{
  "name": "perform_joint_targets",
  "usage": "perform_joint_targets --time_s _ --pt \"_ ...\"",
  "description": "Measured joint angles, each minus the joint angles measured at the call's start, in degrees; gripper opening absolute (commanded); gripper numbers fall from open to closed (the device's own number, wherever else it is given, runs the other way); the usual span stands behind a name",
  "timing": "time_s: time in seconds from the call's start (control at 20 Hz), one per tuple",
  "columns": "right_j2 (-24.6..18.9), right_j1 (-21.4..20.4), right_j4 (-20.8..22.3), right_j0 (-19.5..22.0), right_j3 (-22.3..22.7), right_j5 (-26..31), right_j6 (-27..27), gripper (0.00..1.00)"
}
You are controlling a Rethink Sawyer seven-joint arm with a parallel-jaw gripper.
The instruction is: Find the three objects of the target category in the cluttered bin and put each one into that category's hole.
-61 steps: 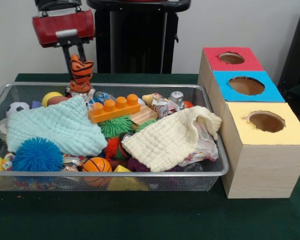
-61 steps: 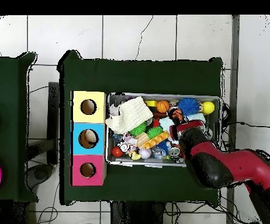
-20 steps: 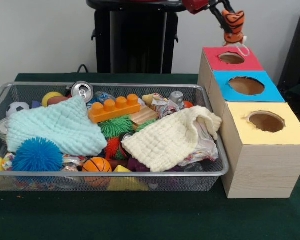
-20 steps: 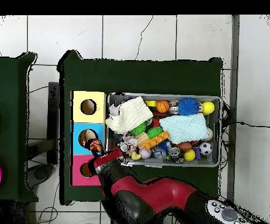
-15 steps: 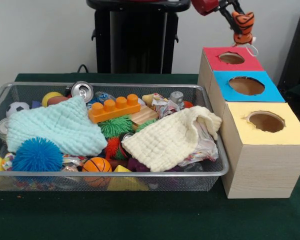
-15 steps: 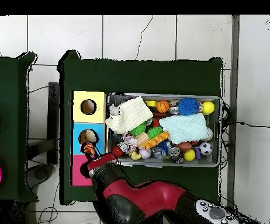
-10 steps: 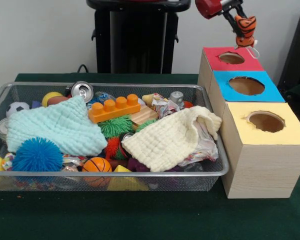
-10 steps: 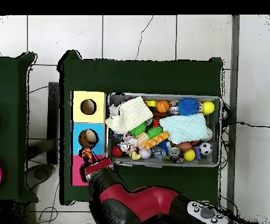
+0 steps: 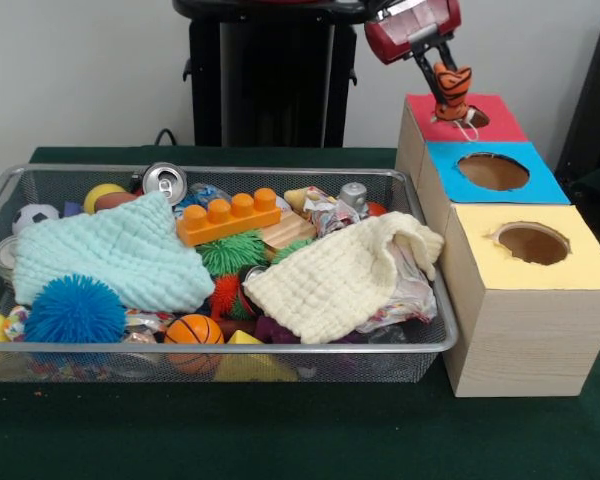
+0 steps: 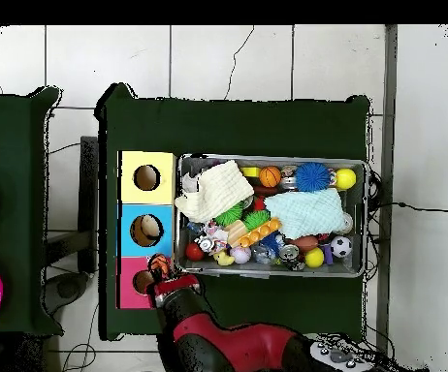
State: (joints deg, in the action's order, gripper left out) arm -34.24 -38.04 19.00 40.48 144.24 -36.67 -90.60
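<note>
My gripper [image 9: 447,86] is shut on the orange tiger-striped toy [image 9: 452,94] and holds it low over the red-topped box [image 9: 500,118]. In the front view the toy covers part of the box's hole, and its white tag hangs onto the red top. In the overhead view the toy [image 10: 159,263] sits at the bin-side edge of the red box, beside its round hole [image 10: 143,282], with the gripper [image 10: 167,278] over it. The silver wire-mesh bin [image 9: 230,172] stands next to the boxes, full of clutter. A pale tan soft piece [image 9: 298,197] shows behind the wooden block; I cannot tell what it is.
The blue-topped box [image 9: 492,172] and yellow-topped box [image 9: 532,243] stand in line with the red one. The bin holds a mint cloth [image 9: 110,255], a cream cloth [image 9: 340,275], a blue spiky ball [image 9: 75,310], an orange brick [image 9: 228,216], a can [image 9: 163,181] and balls.
The gripper lifted the tiger toy out of the bin and carried it to the boxes. In the last half second it came down and a little towards the bin, onto the red top.
</note>
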Motion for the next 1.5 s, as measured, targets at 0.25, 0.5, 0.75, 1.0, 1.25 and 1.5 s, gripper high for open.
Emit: perform_joint_targets --time_s 0.25,0.5,0.75,1.0,1.25,1.5 --pt "3.2 2.6 1.1 -1.2 0.0 -1.9 0.0 0.00" --pt "4.6 3.8 1.1 -2.4 0.0 -2.9 0.0 0.00" --pt "5.9 4.1 1.1 -3.8 0.0 -3.7 0.0 0.00" --pt "6.3 4.1 1.1 -4.1 0.0 -4.6 0.0 0.00" --pt "6.4 4.1 1.1 -4.1 0.0 -4.8 0.0 0.00" --pt "6.4 4.1 1.1 -4.4 0.0 -4.8 0.0 0.00"
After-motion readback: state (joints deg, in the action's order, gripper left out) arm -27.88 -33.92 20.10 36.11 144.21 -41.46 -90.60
